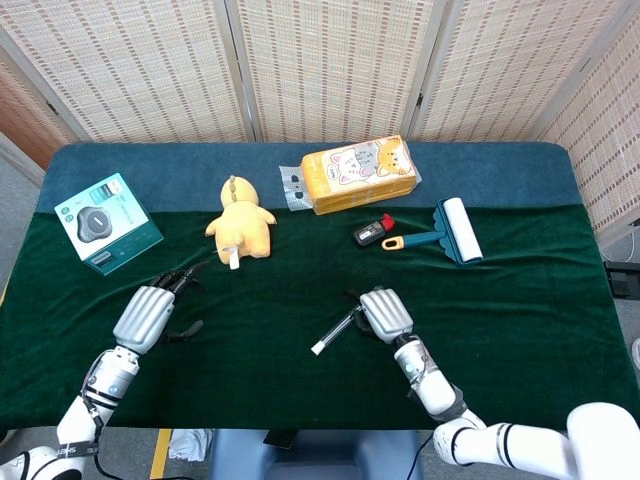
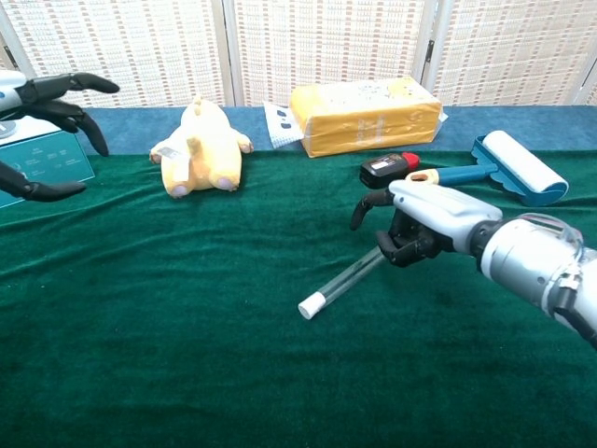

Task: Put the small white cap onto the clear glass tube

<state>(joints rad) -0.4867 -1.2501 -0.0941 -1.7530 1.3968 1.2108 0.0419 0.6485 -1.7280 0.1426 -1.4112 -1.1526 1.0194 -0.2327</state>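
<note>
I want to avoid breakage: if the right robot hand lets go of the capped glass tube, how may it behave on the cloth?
The glass tube is a smooth, thin cylinder, so it would probably roll, though the green cloth may slow it. It looks stiff, light and fragile. The right robot hand holds only one end, so the white cap end may swing.

The table [image 1: 520, 300] bears one glass tube [image 2: 353, 276] with one white cap [image 2: 309, 306], one plush duck [image 1: 240, 224], one teal box [image 1: 108, 222], one yellow pack [image 1: 360, 173], one lint roller [image 1: 448, 232] and one black-and-red device [image 1: 373, 232]. Two hands show: left [image 1: 148, 315], right [image 1: 385, 312].
</note>
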